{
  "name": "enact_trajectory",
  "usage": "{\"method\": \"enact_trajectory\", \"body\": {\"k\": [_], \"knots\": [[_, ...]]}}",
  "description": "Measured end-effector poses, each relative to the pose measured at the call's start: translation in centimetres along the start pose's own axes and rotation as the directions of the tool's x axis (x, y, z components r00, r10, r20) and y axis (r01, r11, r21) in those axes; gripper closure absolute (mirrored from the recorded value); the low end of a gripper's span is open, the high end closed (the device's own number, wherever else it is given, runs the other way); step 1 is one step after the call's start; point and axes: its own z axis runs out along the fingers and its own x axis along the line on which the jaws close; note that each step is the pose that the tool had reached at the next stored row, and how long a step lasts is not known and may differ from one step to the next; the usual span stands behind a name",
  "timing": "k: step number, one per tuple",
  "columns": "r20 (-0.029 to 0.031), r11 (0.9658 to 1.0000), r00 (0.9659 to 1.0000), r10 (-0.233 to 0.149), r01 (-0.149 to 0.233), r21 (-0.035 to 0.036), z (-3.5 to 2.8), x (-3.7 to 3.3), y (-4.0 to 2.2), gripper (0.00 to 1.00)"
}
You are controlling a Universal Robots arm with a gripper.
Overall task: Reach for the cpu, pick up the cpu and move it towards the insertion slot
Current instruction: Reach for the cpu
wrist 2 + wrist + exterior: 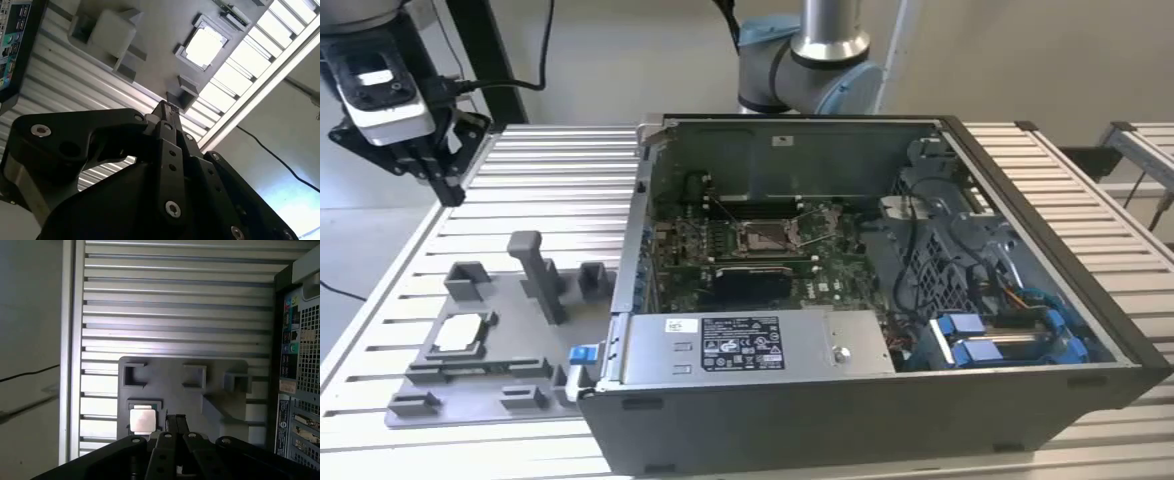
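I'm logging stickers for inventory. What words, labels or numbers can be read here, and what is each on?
No text is legible enough to quote.
Black-and-white label on the power supply, exterior view: print too small.
White sticker on the case's back wall, exterior view: too small.
Stickers on the case's rear panel, first wrist view: blurred.

We hold our gripper (448, 188) at ten o'clock in the exterior view, pointing downward, with its wrist (380, 95) rising above it. In both wrist views the black jaws are pressed together into one narrow tip. Our arm's silver-and-blue base joint (803, 60) stands at twelve o'clock.
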Motion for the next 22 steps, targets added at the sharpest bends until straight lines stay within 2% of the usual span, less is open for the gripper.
{"method": "enact_trajectory", "body": {"k": [5, 16, 18, 22], "knots": [[0.0021, 1.0000, 1.0000, 0.000, 0.000, 0.0000, 0.02, 1.12, -0.32, 1.00], [0.0029, 1.0000, 1.0000, 0.000, 0.000, 0.0001, 0.07, 3.19, -2.76, 1.00], [0.0030, 1.0000, 1.0000, 0.000, 0.000, 0.0001, 0.08, 3.45, -2.88, 1.00], [0.0031, 1.0000, 1.0000, 0.000, 0.000, 0.0000, 0.08, 3.48, -2.89, 1.00]]}}
